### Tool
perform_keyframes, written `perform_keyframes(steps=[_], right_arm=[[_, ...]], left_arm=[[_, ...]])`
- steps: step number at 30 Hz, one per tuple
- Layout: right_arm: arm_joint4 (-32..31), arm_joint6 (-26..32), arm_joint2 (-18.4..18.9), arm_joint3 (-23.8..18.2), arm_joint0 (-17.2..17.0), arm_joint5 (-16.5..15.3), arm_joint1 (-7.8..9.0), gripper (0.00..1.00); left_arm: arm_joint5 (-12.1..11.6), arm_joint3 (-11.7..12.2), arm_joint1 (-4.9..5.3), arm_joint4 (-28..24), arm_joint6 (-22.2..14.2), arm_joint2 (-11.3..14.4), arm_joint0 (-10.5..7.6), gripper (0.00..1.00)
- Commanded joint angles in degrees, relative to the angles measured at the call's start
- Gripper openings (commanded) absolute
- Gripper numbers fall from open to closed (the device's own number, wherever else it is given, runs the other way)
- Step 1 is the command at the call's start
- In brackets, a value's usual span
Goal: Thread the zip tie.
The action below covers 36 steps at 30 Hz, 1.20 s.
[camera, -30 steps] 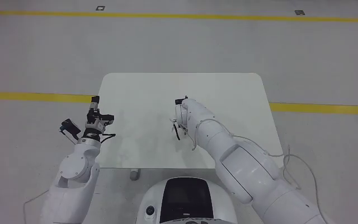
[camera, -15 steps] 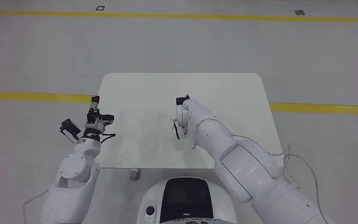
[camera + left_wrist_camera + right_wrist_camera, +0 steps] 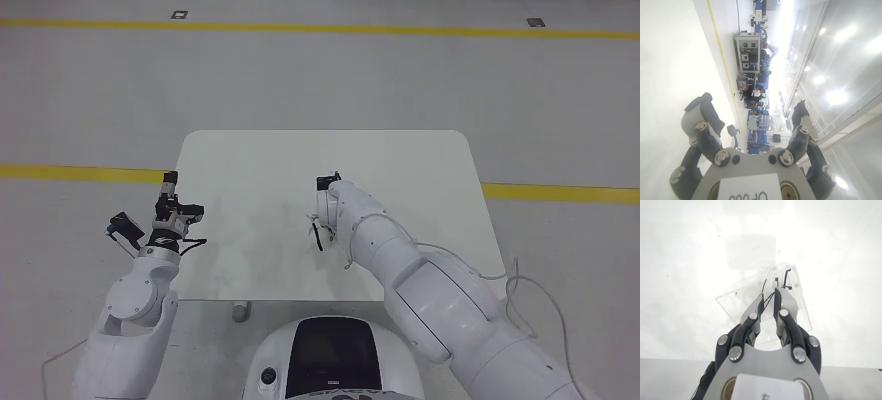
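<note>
**Right arm creeps over the box, tie not yet secured**

In the last second I see only a very small change: in the top view the right arm has shifted a little to the right across the tabletop (image 3: pixel 400 160). The left arm has not moved at all. For the task this means I am still at the pick-up step, and no threading has begun.

The right fingers (image 3: pixel 777 302) are almost together, with only a narrow gap between them. They point down into a clear box (image 3: pixel 800 291) that stands on the tabletop. One zip tie (image 3: pixel 764 287), thin and black, crosses this gap and runs along one pad. I cannot tell if it is really clamped or only lies between the pads. Some more ties (image 3: pixel 785 279) lie in the box just behind.

The left fingers (image 3: pixel 704 113) are spread wide and hold nothing. They stay at the left edge of the tabletop and point up toward the room, well apart from the box.

About writing: each wrist plate carries a white label (image 3: pixel 761 387), but the print is cut off by the frame edge, so I do not read it.
</note>
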Motion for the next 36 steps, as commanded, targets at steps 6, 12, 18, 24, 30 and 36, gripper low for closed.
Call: perform_keyframes(steps=[6, 12, 18, 24, 30, 36], right_arm=[[0.0, 0.4, -0.3, 0.0, -0.2, 0.0, -0.01, 0.12], [0.1, 0.6, -0.4, 0.0, -0.3, 0.0, 0.02, 0.00], [0.4, 0.2, -0.5, 0.0, -0.2, 0.0, -0.15, 0.00], [1.0, -0.8, -0.5, 0.0, 0.3, 0.0, -0.28, 0.00], [1.7, -2.0, -0.4, 0.0, 0.9, 0.0, -0.35, 0.00], [2.4, -3.2, -0.3, 0.0, 1.2, 0.0, -0.53, 0.00]], left_arm=[[0.0, 0.0, 0.00, 0.0, 0.0, 0.0, 0.00, 1.00], [0.0, 0.0, 0.00, 0.0, 0.0, 0.0, 0.00, 1.00], [0.0, 0.0, 0.00, 0.0, 0.0, 0.0, 0.00, 1.00], [0.0, 0.0, 0.00, 0.0, 0.0, 0.0, 0.00, 1.00], [0.0, 0.0, 0.00, 0.0, 0.0, 0.0, 0.00, 1.00], [0.0, 0.0, 0.00, 0.0, 0.0, 0.0, 0.00, 1.00]])
